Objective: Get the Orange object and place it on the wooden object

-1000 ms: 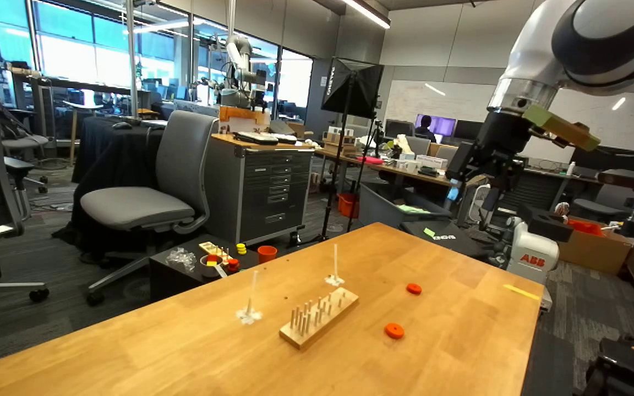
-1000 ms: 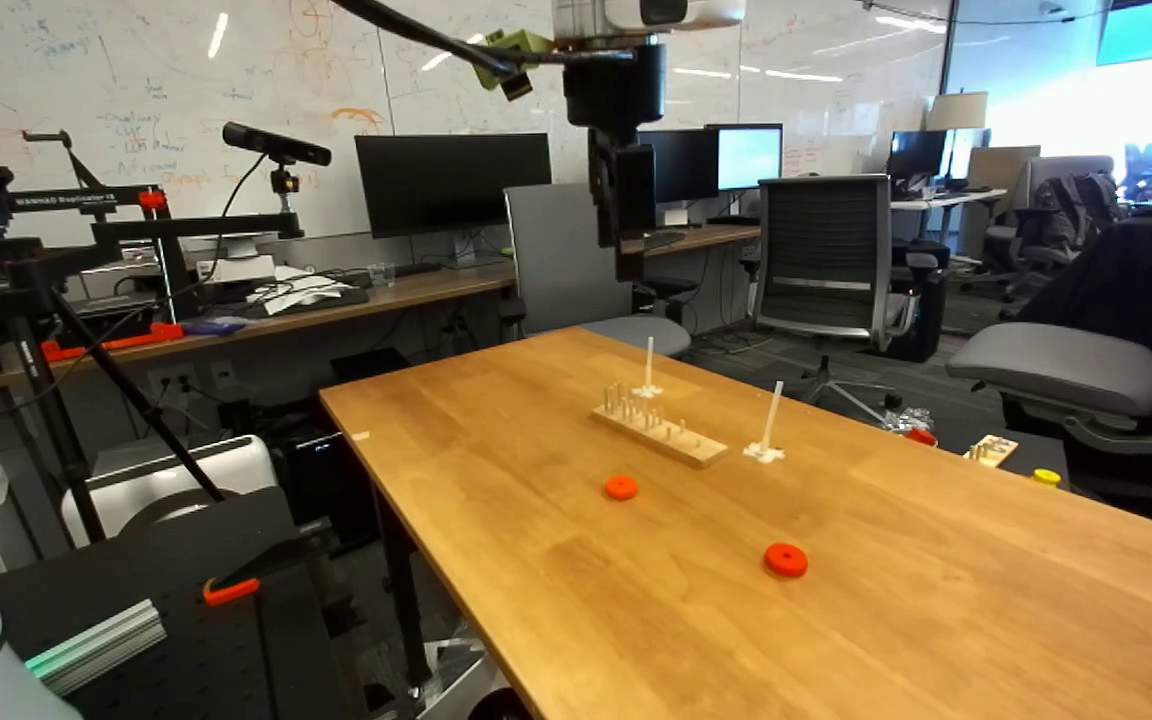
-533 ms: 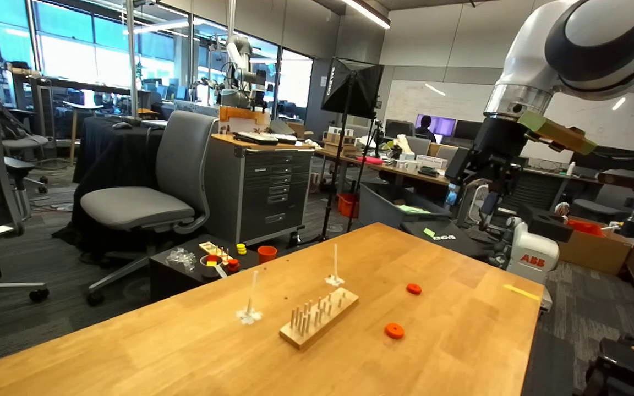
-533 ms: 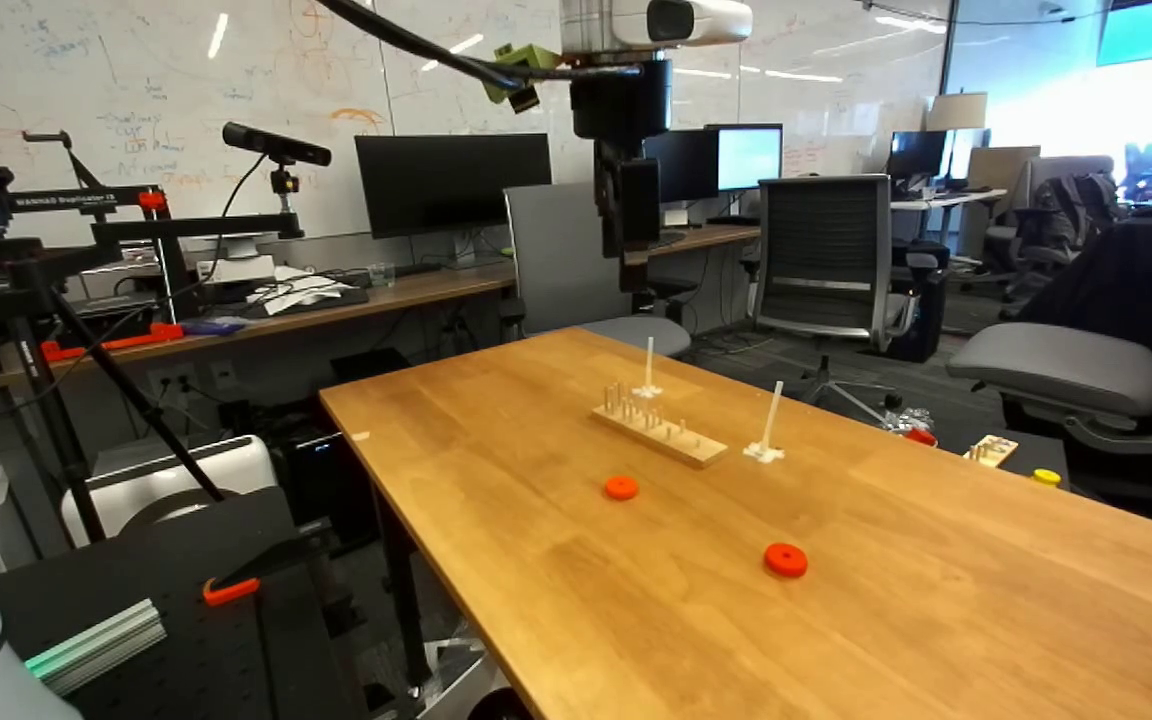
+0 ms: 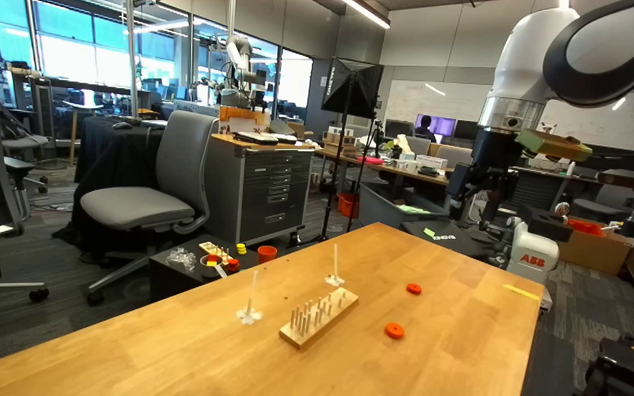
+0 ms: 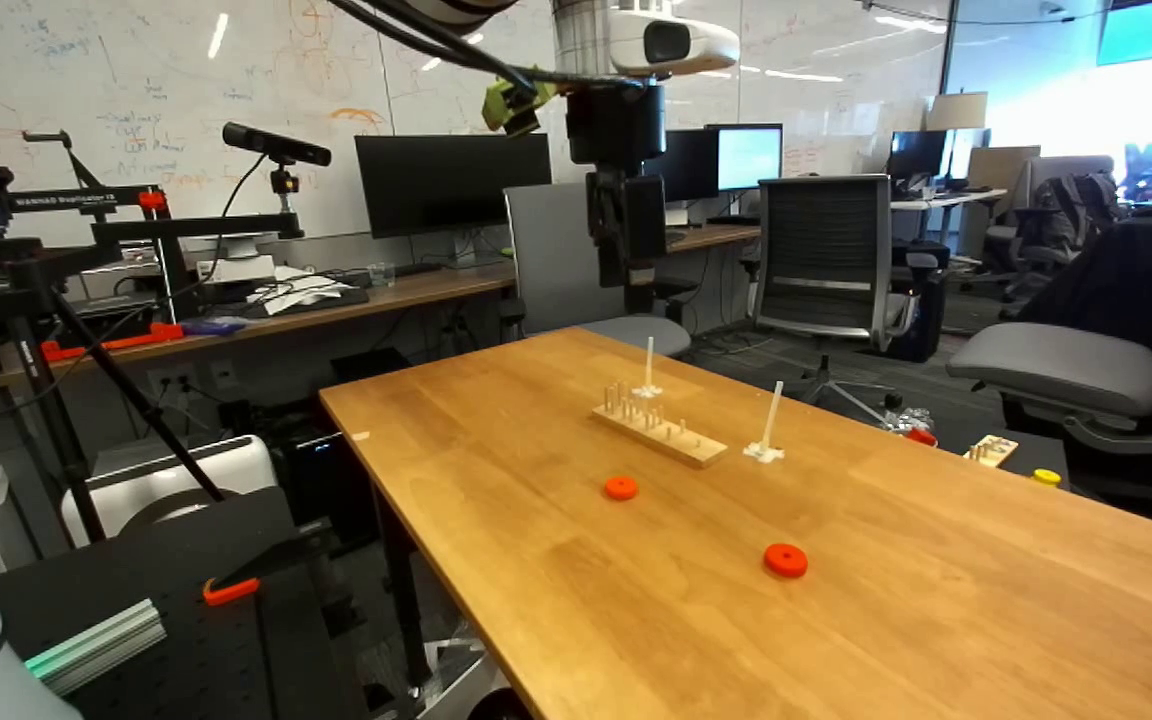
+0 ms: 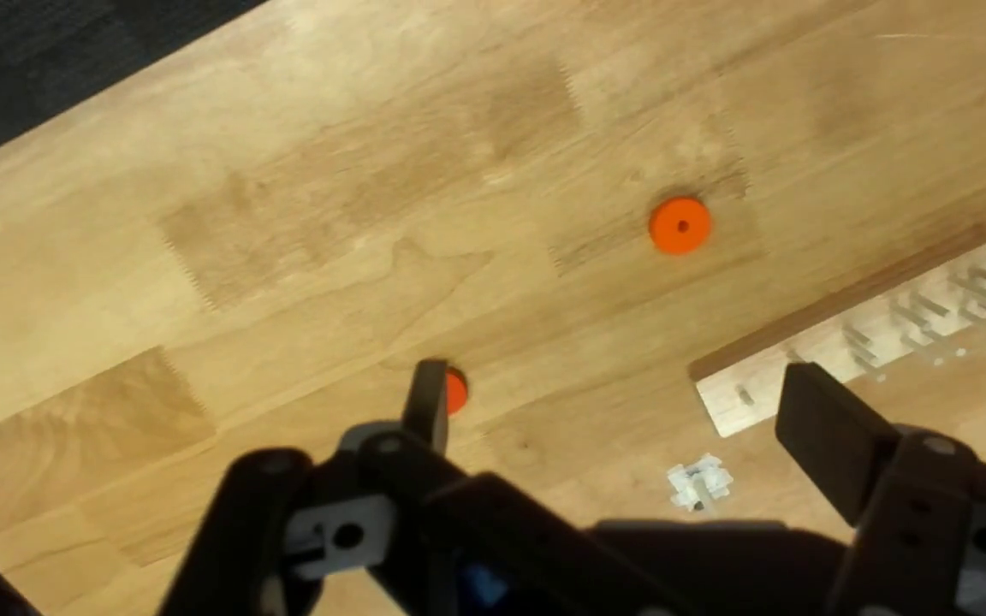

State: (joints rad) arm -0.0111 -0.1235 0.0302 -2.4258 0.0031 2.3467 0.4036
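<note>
Two flat round orange pieces lie on the table in both exterior views. One (image 5: 394, 330) (image 6: 621, 488) lies beside the wooden block and shows whole, with a centre hole, in the wrist view (image 7: 680, 226). The other (image 5: 414, 289) (image 6: 786, 560) lies off the block's sparsely pegged end and is partly hidden by my left finger in the wrist view (image 7: 457, 392). The pale wooden block (image 5: 322, 323) (image 6: 658, 432) (image 7: 882, 318) lies on the table with thin upright pegs. My gripper (image 5: 468, 213) (image 6: 626, 288) (image 7: 616, 368) is open and empty, high above the table.
Two thin upright rods (image 5: 335, 264) (image 5: 252, 297) stand on taped white bases on the table, on the far side of the block from the orange pieces. A yellow tape strip (image 5: 522, 292) lies near the table edge. A low black stand beside the table holds an orange cup (image 5: 266, 254).
My gripper has come lower and the wrist stands more upright. The orange pieces and the block have not moved. A hand shows at the right edge of an exterior view.
</note>
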